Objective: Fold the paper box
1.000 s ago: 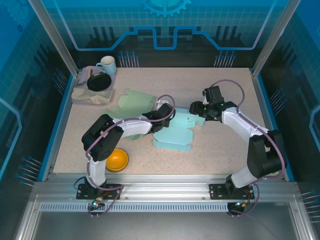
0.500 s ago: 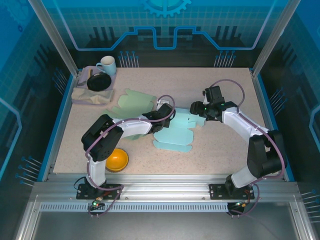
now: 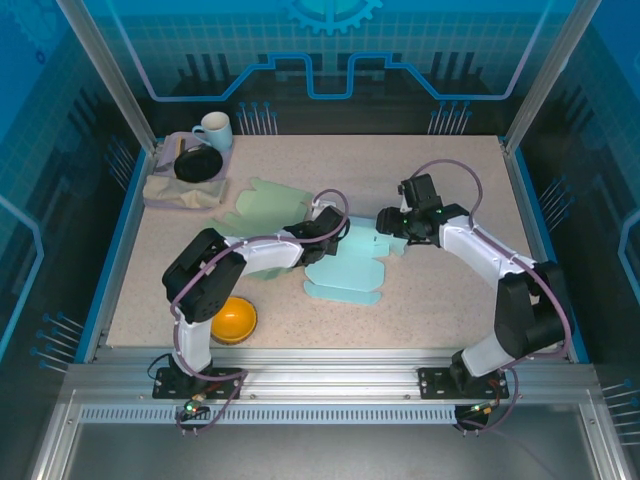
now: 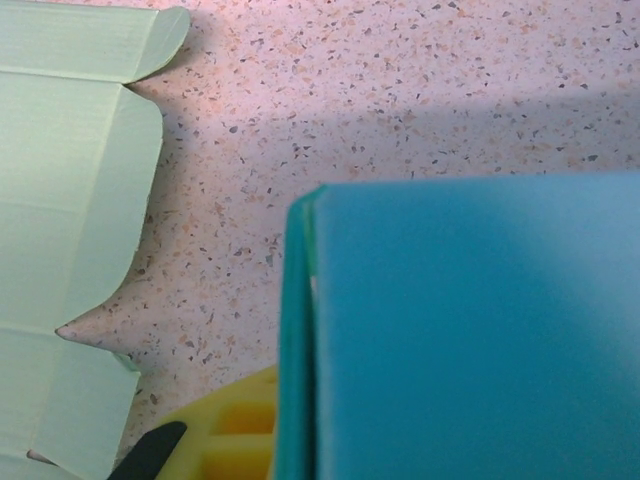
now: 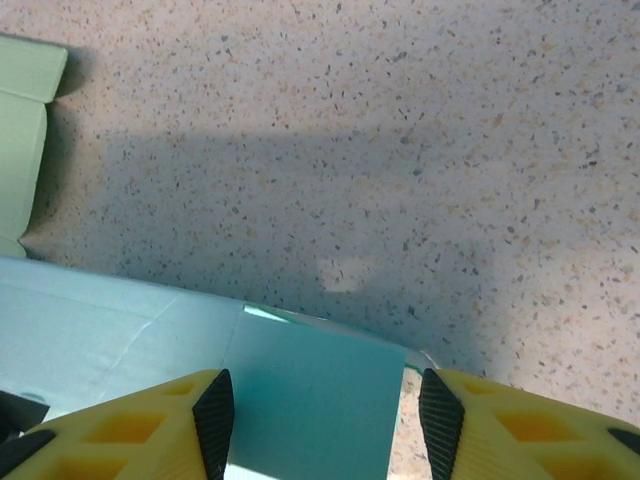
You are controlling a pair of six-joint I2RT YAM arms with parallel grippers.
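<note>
- One orange bowl (image 3: 233, 319) sits nearest us at the lower left of the top view, just beside the left arm's elbow and apart from the paper.
- Next we come to the blue paper box (image 3: 345, 272), lying part-folded at the middle of the table (image 3: 450, 290).
- We see the left gripper (image 3: 324, 229) at the box's upper left edge. Its fingers are pinched together on a blue panel that blocks much of the left wrist view.
- We see the right gripper (image 5: 327, 410) at the box's upper right, its yellow fingers (image 5: 150, 420) spread apart with a blue flap between them.
- Just beyond the left gripper, a flat green sheet (image 3: 262, 205) lies close to the box.
- Farthest off, in the upper left corner, we find a folded cloth (image 3: 175, 192), a black dish (image 3: 198, 163) on it and a white mug (image 3: 213, 130) behind.
- Bare tabletop runs from the right gripper to the right and far side, up to the blue rim (image 3: 528, 215).
</note>
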